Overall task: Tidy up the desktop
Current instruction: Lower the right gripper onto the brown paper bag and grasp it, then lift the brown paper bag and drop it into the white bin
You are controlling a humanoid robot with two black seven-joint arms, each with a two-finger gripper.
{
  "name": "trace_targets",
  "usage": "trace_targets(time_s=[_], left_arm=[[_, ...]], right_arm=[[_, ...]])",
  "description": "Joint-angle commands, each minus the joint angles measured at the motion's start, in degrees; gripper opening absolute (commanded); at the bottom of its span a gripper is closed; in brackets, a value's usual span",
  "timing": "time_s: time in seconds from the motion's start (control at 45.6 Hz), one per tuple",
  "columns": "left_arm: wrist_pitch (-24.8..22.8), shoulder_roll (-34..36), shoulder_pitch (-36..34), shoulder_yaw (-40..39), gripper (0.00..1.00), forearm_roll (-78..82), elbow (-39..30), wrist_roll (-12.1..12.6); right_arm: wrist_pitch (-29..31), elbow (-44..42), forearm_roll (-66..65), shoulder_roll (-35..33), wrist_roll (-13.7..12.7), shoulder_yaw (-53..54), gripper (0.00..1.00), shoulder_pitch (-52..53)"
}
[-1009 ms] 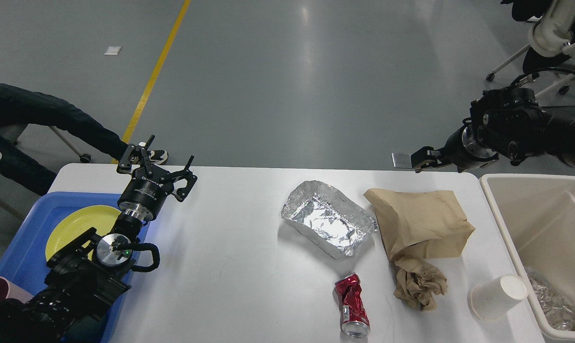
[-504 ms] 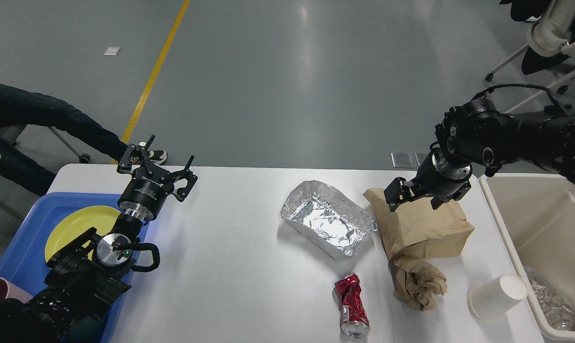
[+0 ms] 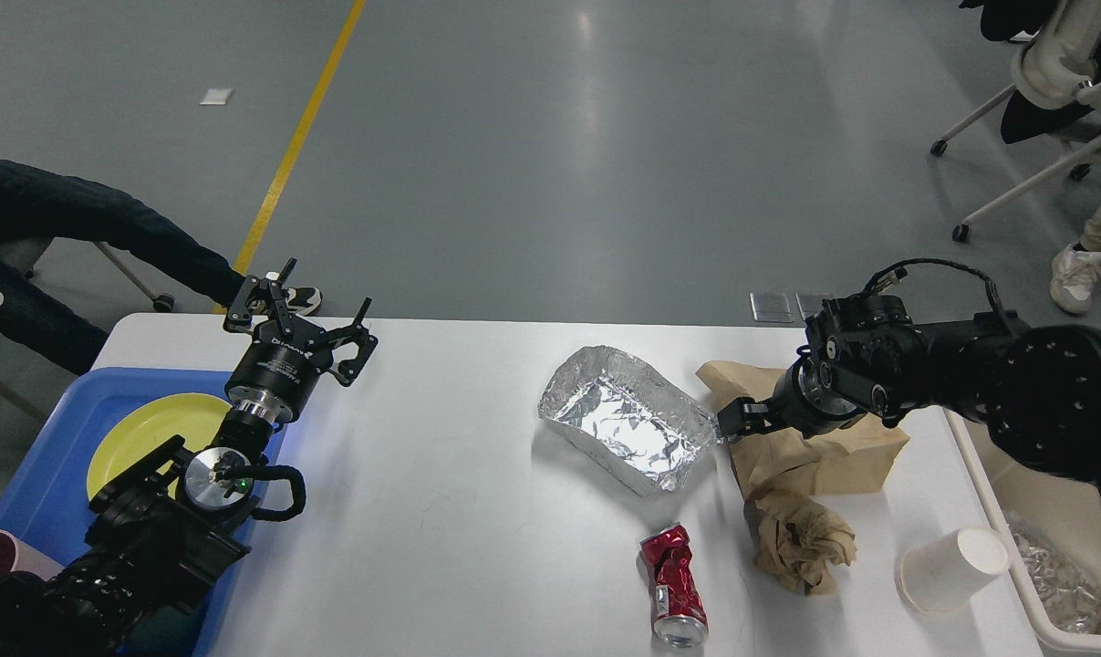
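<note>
Left hand (image 3: 300, 321) spread open, empty; right hand (image 3: 738, 421), grip unclear, over 1 brown bag (image 3: 819, 452); 1 foil tray (image 3: 628, 417), 1 can (image 3: 675, 584), 1 cup (image 3: 954, 568).

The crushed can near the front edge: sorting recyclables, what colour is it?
Red with a silver end, seen in the head view: crushed can.
</note>
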Motion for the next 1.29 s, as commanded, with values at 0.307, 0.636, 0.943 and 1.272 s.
trace_targets(time_s=[0.307, 0.636, 0.943, 1.272], left_arm=[[0.0, -0.1, 0.0, 0.0, 0.96, 0.0, 0.0, 0.0], [0.0, -0.1, 0.0, 0.0, 0.96, 0.0, 0.0, 0.0], [0.0, -0.1, 0.0, 0.0, 0.96, 0.0, 0.0, 0.0], [0.0, 0.1, 0.0, 0.0, 0.96, 0.0, 0.0, 0.0]], right_arm=[[-6.1, -0.7, 0.6, -1.7, -0.1, -0.1, 0.00, -2.7], [-15.1, -0.6, 0.5, -3.0, 0.0, 0.6, 0.00, -3.5], [-12.8, 1.8, 0.8, -12.1, 0.8, 2.9, 0.00, 5.8], [13.3, 7.9, 0.8, -26.7, 0.8, 8.8, 0.00, 27.3]])
